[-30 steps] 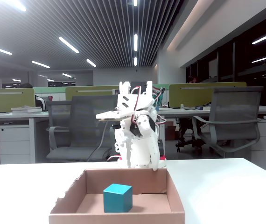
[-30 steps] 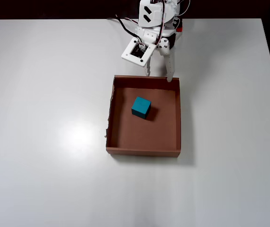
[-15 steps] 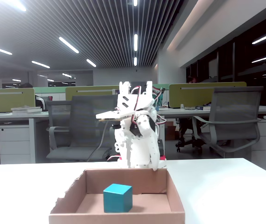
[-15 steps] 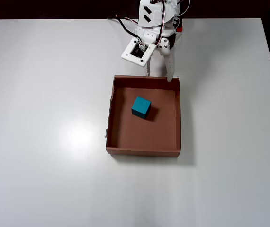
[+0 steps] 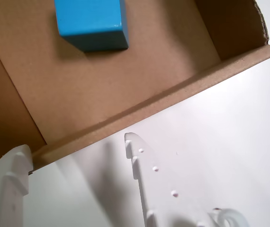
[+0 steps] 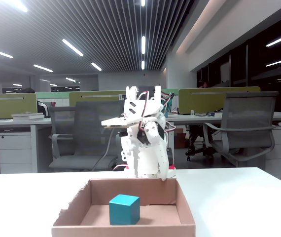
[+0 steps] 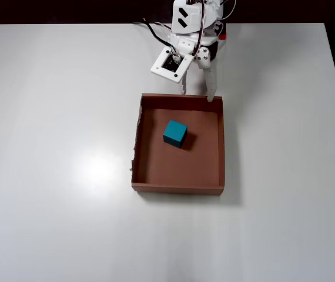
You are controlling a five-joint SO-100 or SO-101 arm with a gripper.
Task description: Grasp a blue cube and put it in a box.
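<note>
**Cube rests in box, gripper empty at the wall**

The gripper (image 7: 197,94) hangs spread apart and empty, just outside the box (image 7: 221,147) wall (one fingertip (image 5: 16,158) touches the rim in the wrist view). Beyond the fingers, apart from them, the blue cube (image 7: 175,133) sits on the box floor.

Wrist view: blue cube (image 5: 91,22) cut by top edge; box (image 5: 139,111) far side out of frame.
</note>
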